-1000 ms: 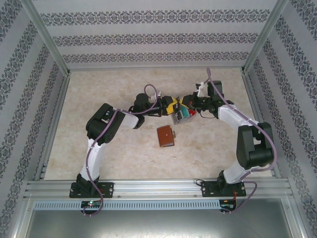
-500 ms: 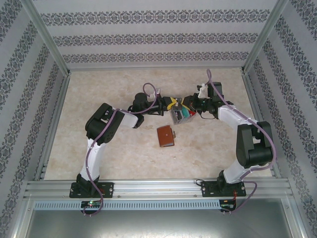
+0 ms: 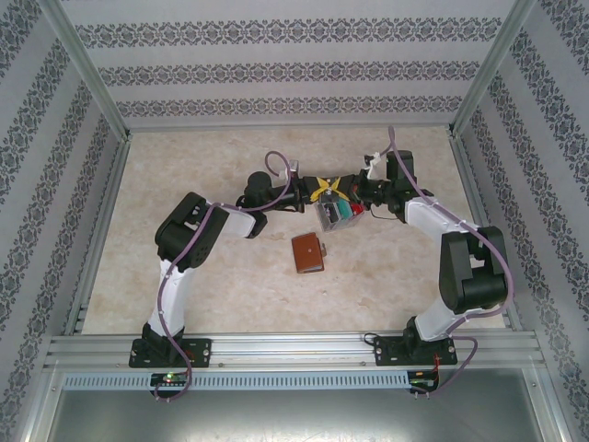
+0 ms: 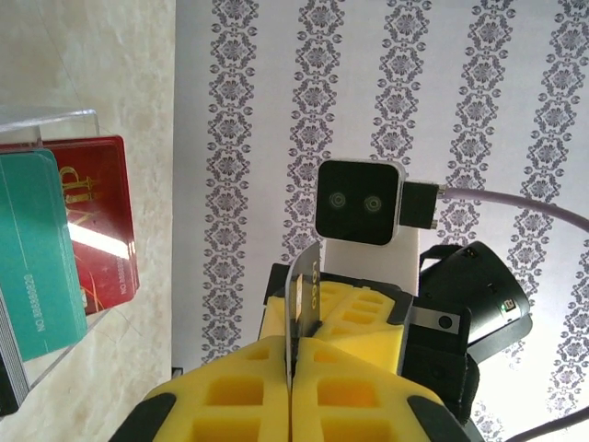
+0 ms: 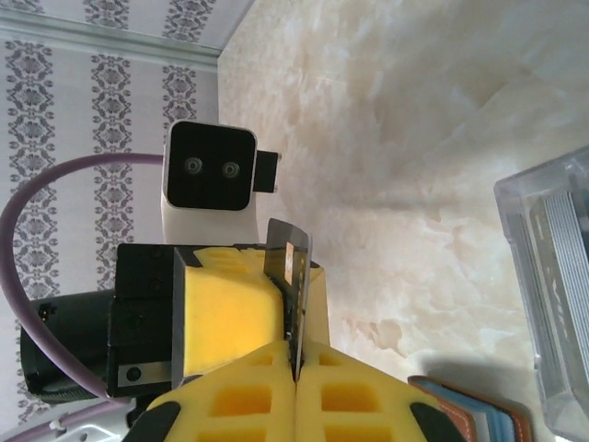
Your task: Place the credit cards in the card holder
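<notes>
Left arm [image 3: 189,235]: base at the lower left of the top view, reaching up and right to frame centre.
Holder [image 3: 307,252]: brown leather, lying flat on the table [image 3: 184,166] just below centre of the top view. It is clear of both grippers and apart from the tray. Its edge also shows in the lower right corner of the right wrist view [image 5: 465,416].
Left gripper [image 3: 322,192]: at centre of the top view, tip to tip with its counterpart, and at bottom centre of the left wrist view [image 4: 290,343]. The yellow fingers are pressed together on the grey card, with no gap beyond the card's thickness.
Grey card [image 4: 301,295]: thin, dark and seen edge-on. It rises from the seam of the left fingers to the right fingers, pinched at both ends. It also shows at centre of the right wrist view [image 5: 289,267].
Right gripper [image 3: 334,191]: immediately right of the left gripper in the top view, and at bottom centre of its own wrist view [image 5: 296,357]. Its fingers are clamped tight on the same grey card.
Tray [image 3: 325,219]: clear plastic, just below the meeting grippers in the top view.
Red card [image 4: 97,212]: standing in the tray, at the left of the left wrist view.
Teal card [image 4: 37,267]: in the tray, overlapping the red card's left side.
Right arm [image 3: 465,267]: base at the lower right of the top view, reaching up and left.
</notes>
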Available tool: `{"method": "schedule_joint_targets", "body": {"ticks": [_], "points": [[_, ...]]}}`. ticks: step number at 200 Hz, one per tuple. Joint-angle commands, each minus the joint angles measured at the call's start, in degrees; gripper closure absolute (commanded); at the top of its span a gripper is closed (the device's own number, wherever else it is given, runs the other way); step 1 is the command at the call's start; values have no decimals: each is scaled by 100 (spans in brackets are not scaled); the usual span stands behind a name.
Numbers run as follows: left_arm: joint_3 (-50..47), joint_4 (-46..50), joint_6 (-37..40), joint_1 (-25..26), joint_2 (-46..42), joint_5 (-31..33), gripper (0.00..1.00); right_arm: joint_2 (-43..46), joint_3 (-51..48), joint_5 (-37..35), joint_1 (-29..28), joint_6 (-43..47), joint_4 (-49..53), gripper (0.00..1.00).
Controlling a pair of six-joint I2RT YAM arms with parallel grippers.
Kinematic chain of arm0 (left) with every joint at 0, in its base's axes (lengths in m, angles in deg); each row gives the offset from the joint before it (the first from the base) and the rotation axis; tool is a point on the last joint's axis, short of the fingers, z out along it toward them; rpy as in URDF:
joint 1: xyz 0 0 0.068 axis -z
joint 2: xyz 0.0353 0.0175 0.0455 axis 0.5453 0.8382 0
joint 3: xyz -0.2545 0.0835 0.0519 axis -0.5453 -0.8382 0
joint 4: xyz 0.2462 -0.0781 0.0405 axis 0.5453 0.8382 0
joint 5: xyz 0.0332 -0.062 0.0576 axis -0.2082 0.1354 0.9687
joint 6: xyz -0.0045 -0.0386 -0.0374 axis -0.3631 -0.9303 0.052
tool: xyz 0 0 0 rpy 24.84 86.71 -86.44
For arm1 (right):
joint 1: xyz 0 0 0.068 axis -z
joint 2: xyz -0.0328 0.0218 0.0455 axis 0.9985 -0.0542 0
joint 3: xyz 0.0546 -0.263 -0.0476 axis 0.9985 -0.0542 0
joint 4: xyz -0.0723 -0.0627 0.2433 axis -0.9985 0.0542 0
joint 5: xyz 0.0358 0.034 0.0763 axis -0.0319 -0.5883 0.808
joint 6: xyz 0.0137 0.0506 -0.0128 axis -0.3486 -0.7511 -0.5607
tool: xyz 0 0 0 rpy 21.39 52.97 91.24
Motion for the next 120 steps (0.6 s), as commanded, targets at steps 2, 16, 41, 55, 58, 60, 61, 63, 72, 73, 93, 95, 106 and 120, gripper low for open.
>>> {"method": "schedule_joint_targets", "body": {"ticks": [2, 16, 41, 55, 58, 60, 61, 63, 72, 73, 93, 95, 106, 120], "points": [[-298, -137, 134, 64, -480, -82, 65, 380, -185, 42, 12, 78, -130, 100], [-582, 425, 568, 66, -774, -27, 54, 640, -355, -66, 17, 293, -38, 100], [-1388, 2004, 1585, 67, -1591, 422, 44, 1283, -704, -974, -224, 1189, 801, 100], [-1685, 3280, 2288, 79, -2161, 822, 43, 1631, -874, -1678, -657, 2005, 1393, 100], [-1731, 3546, 2442, 85, -2275, 901, 43, 1703, -914, -1868, -760, 2149, 1504, 100], [-1769, 3658, 2536, 95, -2368, 984, 42, 1751, -937, -2023, -832, 2245, 1584, 100], [-1787, 3783, 2581, 101, -2413, 1021, 42, 1773, -947, -2084, -883, 2283, 1625, 100], [-1803, 3974, 2683, 110, -2495, 1090, 42, 1806, -976, -2223, -959, 2365, 1684, 100], [-1831, 4886, 3097, 148, -2844, 1420, 41, 1945, -1100, -2712, -1297, 2551, 1897, 100], [-1831, 4977, 3143, 154, -2879, 1454, 41, 1963, -1116, -2763, -1331, 2559, 1913, 100], [-1821, 6112, 3711, 227, -3412, 1942, 38, 2052, -1368, -3282, -1815, 2370, 1984, 100], [-1829, 6169, 3728, 229, -3439, 1978, 37, 2051, -1391, -3346, -1849, 2325, 1983, 100], [-1898, 6285, 3777, 230, -3563, 2042, 36, 2017, -1503, -3653, -2066, 2270, 1938, 100], [-1980, 6268, 3738, 232, -3564, 2023, 36, 1894, -1553, -3918, -2233, 2258, 1913, 100]]}}
